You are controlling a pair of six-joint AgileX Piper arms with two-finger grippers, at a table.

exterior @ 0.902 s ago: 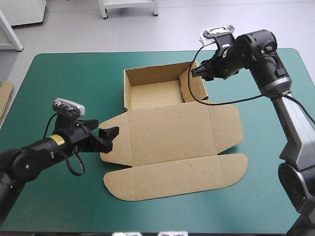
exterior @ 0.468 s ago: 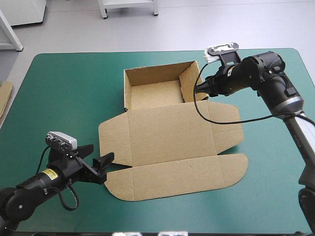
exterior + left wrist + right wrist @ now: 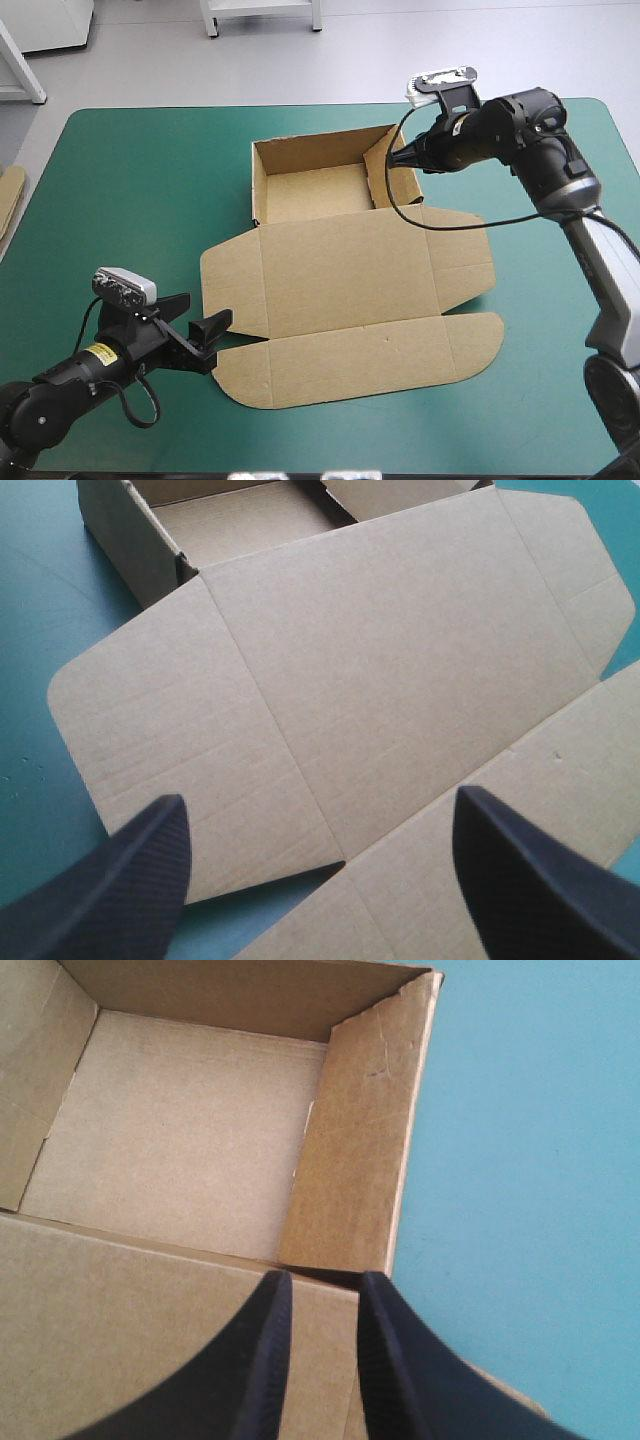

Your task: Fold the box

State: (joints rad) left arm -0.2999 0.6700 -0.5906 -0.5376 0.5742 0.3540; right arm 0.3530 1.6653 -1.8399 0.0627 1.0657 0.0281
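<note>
The brown box lies mid-table as an open tray with its lid flat toward the near edge. In the left wrist view the lid spreads ahead of my left gripper, whose black fingers stand wide apart with nothing between them. That left gripper sits low beside the lid's near-left flap. My right gripper hovers at the tray's right wall. The right gripper shows a narrow gap between its fingers, over the lid's hinge, with no board in it.
An edge of more brown board shows at the table's left edge. Bare teal-green cover lies left of the box and also on its right. The table's near edge runs close behind my left arm.
My left arm drew back from the lid's left flap toward the near-left corner, then stayed. My right gripper swung out a little to the right, then returned to the tray's right wall.
</note>
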